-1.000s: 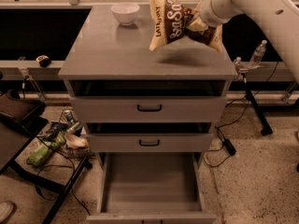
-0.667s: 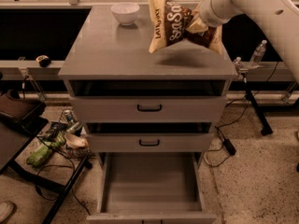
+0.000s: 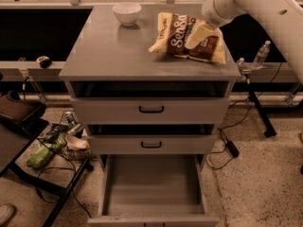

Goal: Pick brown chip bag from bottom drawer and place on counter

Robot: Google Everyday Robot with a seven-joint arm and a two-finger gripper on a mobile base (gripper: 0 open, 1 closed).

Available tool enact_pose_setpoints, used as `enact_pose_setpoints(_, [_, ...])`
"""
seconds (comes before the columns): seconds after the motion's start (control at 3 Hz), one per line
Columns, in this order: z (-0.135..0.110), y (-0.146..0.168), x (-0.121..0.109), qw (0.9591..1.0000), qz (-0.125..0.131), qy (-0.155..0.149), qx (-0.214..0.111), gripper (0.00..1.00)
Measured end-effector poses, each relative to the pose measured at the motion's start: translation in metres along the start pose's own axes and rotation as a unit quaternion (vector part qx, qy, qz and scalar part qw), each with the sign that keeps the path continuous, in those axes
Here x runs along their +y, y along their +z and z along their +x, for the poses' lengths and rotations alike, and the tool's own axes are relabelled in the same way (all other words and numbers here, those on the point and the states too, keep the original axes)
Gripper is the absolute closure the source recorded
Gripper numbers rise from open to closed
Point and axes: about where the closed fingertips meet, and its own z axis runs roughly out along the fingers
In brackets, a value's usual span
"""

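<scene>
On counter (image 3: 106,56): bowl (image 3: 127,13), bag (image 3: 176,40) beneath jaws

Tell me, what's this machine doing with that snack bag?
A one-armed robot is tasked with taking the brown chip bag out of the bottom drawer and putting it on the counter. The bag lies on the counter's right side, apart from a white bowl. The gripper is right over the bag. The bottom drawer stands pulled open.

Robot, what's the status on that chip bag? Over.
Gripper at the brown chip bag, counter's right rear. Bag lies on the counter, bottom drawer open. White bowl stands apart, not in the way.
</scene>
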Motion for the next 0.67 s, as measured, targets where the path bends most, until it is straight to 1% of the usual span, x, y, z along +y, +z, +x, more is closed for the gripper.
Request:
enact_pose_setpoints(0.33, [-0.002,-0.012,-0.005,0.9999,0.005,-0.009,0.005,0.00])
enact_pose_setpoints(0.67, [-0.004,-0.077,-0.021,0.9983,0.057,0.002,0.015,0.00])
